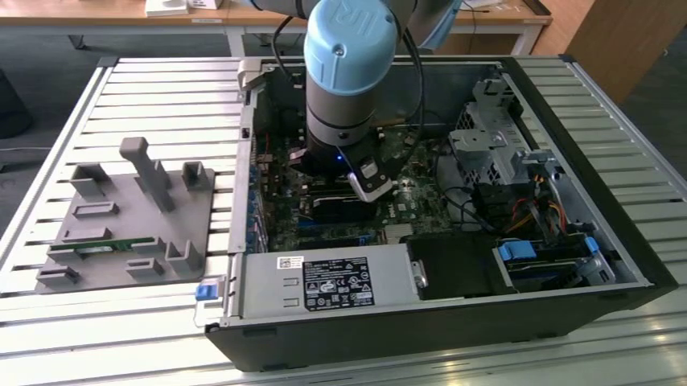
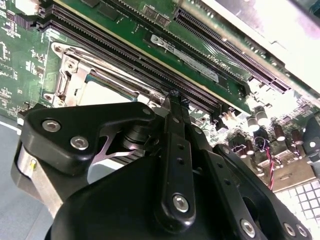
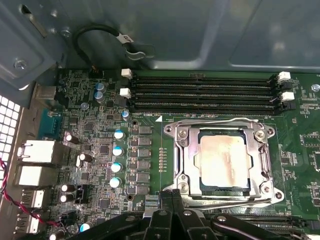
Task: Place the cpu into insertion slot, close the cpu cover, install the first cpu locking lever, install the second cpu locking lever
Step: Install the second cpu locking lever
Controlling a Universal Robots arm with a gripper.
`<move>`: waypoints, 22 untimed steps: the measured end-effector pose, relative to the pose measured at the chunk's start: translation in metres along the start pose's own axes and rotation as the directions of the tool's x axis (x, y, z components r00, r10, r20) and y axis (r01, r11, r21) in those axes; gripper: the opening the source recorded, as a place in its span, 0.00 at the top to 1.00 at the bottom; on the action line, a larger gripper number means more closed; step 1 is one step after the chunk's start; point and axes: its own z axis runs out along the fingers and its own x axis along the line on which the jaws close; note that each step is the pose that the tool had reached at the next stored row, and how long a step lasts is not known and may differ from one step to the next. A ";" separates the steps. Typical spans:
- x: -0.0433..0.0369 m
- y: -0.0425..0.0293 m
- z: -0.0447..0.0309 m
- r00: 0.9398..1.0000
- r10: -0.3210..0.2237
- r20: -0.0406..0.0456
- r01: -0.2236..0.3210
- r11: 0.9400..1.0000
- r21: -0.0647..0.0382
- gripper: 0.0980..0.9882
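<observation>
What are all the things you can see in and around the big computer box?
Computer case: one, black, open on the slatted table.
Motherboard: one, green, inside the case.
Cpu: one, pale tan, lying in the insertion slot.
Cpu cover: one, silver, down around the cpu.
Memory slots: four, black, beside the socket.
Power supply: one, grey, at the case's near edge.
Fixture tray: one, grey, at the exterior view's left.
Gripper: one, black, just beside the socket.
Arm: one, grey and blue, above the case.
</observation>
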 end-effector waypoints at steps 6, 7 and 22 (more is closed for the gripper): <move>0.0001 0.0007 -0.0021 1.000 0.000 0.000 0.000 1.000 -0.003 0.99; 0.0001 0.0011 -0.0034 1.000 0.000 0.000 0.000 1.000 -0.003 0.99; 0.0000 0.0003 -0.0018 1.000 -0.001 0.000 0.001 0.999 -0.053 0.99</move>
